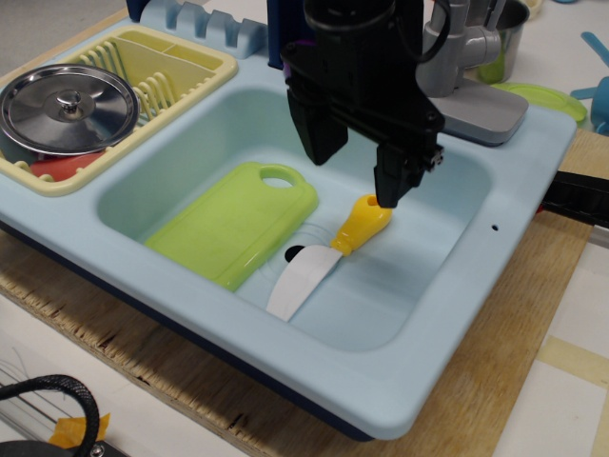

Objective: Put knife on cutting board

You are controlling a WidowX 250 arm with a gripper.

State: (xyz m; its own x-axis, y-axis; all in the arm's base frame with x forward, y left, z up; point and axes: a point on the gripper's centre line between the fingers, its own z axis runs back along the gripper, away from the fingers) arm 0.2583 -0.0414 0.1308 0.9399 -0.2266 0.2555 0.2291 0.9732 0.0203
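The knife (324, 255) lies on the floor of the light-blue sink, white blade toward the front, yellow handle (362, 225) toward the back right. The lime-green cutting board (234, 222) lies flat just left of it, its handle hole at the far end; the knife is off the board. My black gripper (354, 176) hangs open above the sink, its two fingers spread, the right fingertip (391, 188) just over the end of the knife's handle. It holds nothing.
The sink basin (447, 257) has raised walls all round. A pale yellow dish rack (181, 67) with a steel lid (68, 107) sits at back left. A grey faucet (476, 90) stands behind the gripper. A wooden board (514, 381) lies under the sink.
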